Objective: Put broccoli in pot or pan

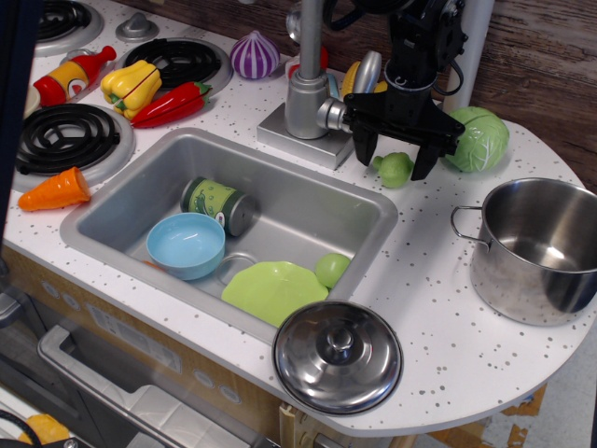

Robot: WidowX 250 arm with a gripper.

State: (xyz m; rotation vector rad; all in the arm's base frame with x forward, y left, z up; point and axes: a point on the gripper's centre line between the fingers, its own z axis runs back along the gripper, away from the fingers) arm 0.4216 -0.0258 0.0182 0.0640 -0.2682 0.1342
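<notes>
The broccoli [395, 169], small, pale green and lumpy, lies on the white counter just behind the sink's back right corner. My black gripper [395, 161] is open and hangs straight over it, one finger on each side of it, low near the counter. The shiny steel pot [534, 247] with looped handles stands empty at the right edge of the counter, well to the right and nearer than the gripper.
A big green cabbage [477, 138] sits just right of the gripper, the faucet [306, 84] just left. The sink [121, 201] holds a can, blue bowl, green plate and small green ball [331, 269]. A steel lid [338, 355] lies at the front edge.
</notes>
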